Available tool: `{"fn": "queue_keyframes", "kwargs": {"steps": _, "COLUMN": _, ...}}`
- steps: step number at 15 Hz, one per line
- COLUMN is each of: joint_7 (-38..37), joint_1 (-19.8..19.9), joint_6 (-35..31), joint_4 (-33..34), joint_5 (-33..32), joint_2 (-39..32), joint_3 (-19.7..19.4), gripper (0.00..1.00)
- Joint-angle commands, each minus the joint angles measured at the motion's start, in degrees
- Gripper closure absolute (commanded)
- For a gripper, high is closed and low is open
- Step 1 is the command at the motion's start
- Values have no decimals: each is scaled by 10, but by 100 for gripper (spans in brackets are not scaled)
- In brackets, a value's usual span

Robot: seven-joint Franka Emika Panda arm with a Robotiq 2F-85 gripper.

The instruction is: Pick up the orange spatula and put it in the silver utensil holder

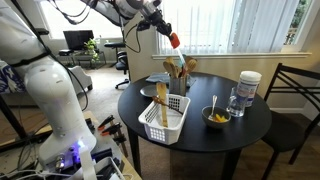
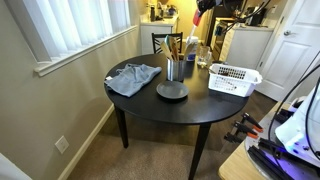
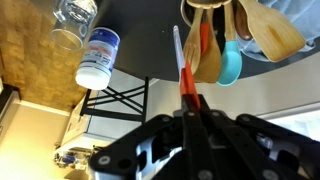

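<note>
The orange spatula [image 1: 174, 40] is up in the air, well clear of the round black table [image 1: 205, 140], clamped between the closed fingers of the gripper [image 1: 165, 30]. In the wrist view the slim whitish shaft [image 3: 186, 82] pokes straight out from where the two fingers [image 3: 172, 128] pinch together. That tight, narrow hold looks deliberate, because a thin utensil would swing or slip in a loose grip. In an exterior view the spatula hangs at about 11 o'clock from the silver utensil holder [image 1: 180, 95], high and off to one side. I'd judge the height is there to clear the brown wooden spoons [image 1: 182, 70] bristling out of the cup. The holder stands at roughly 11 o'clock on the tabletop, with the white slatted basket [image 1: 163, 120] at 8 o'clock just in front, a pale wooden stick [image 1: 161, 95] leaning in it. The white canister with a white lid [image 1: 248, 88] sits out at 2 o'clock, safely apart. The pickup looks done and the drop-in is not yet made. The wrist view shows wooden spoons and a teal utensil [image 3: 230, 65] crowding the opening, so the next move likely needs a careful line-up over a free gap.
</note>
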State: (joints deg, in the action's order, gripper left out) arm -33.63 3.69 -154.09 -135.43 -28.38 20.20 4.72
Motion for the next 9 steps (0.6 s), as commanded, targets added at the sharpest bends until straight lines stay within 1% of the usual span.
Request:
{"fn": "queue_keyframes", "kwargs": {"steps": 1, "joint_7": -52, "joint_1": 11, "joint_6": -93, "joint_4": -27, "joint_5": 11, "joint_2": -9, "joint_3": 6, "gripper": 99}}
{"fn": "queue_keyframes", "kwargs": {"steps": 3, "joint_7": -75, "joint_1": 11, "joint_6": -132, "joint_4": -39, "joint_5": 19, "joint_2": -16, "joint_3": 5, "gripper": 99}}
{"fn": "queue_keyframes", "kwargs": {"steps": 5, "joint_7": -102, "joint_1": 8, "joint_6": -151, "joint_4": -49, "joint_5": 38, "joint_2": -25, "joint_3": -2, "gripper": 99}}
{"fn": "queue_keyframes", "kwargs": {"steps": 7, "joint_7": -113, "joint_1": -7, "joint_6": -163, "joint_4": -58, "joint_5": 77, "joint_2": -39, "joint_3": -17, "gripper": 99}}
{"fn": "queue_keyframes", "kwargs": {"steps": 9, "joint_7": -108, "joint_1": -21, "joint_6": -164, "joint_4": -64, "joint_5": 123, "joint_2": -52, "joint_3": -32, "gripper": 99}}
